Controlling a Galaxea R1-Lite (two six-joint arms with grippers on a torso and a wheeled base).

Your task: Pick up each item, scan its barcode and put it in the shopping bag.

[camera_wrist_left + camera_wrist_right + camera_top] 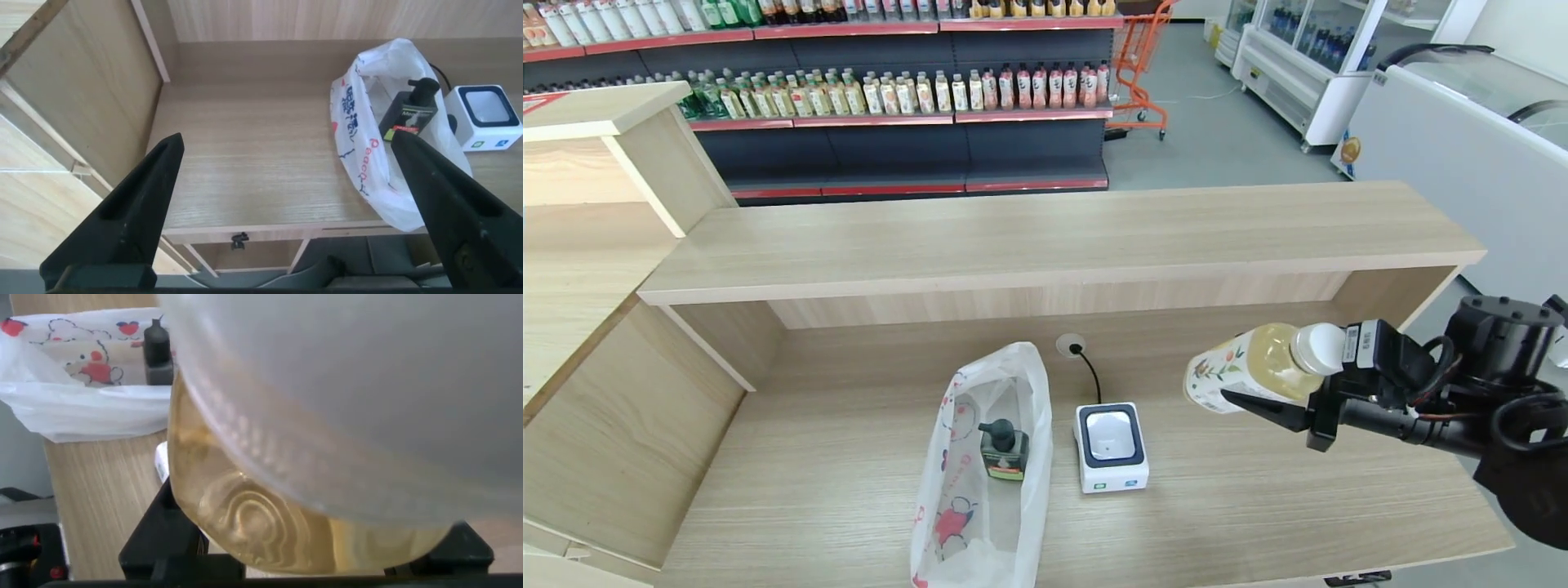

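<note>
- Right gripper: fingers closed around a drink bottle, one dark finger running under its lower side; the other finger is hidden behind the bottle
- Drink bottle: clear plastic, pale yellow liquid, white cap, floral label at the base end. It is held on its side in the air, with the cap toward the gripper's wrist and the base pointing toward the robot's left
- Bottle is above the right part of the wooden counter, to the right of the scanner and higher, not touching it
- Scanner: white box with a dark-framed window facing up, standing on the counter just right of the shopping bag; a black cable runs from it to a grommet at the back
- Shopping bag: white plastic with red print, lying open on the counter; a dark pump bottle sits inside it
- Left gripper: fingers spread wide, nothing between them, above the counter's left part, apart from the bag
</note>
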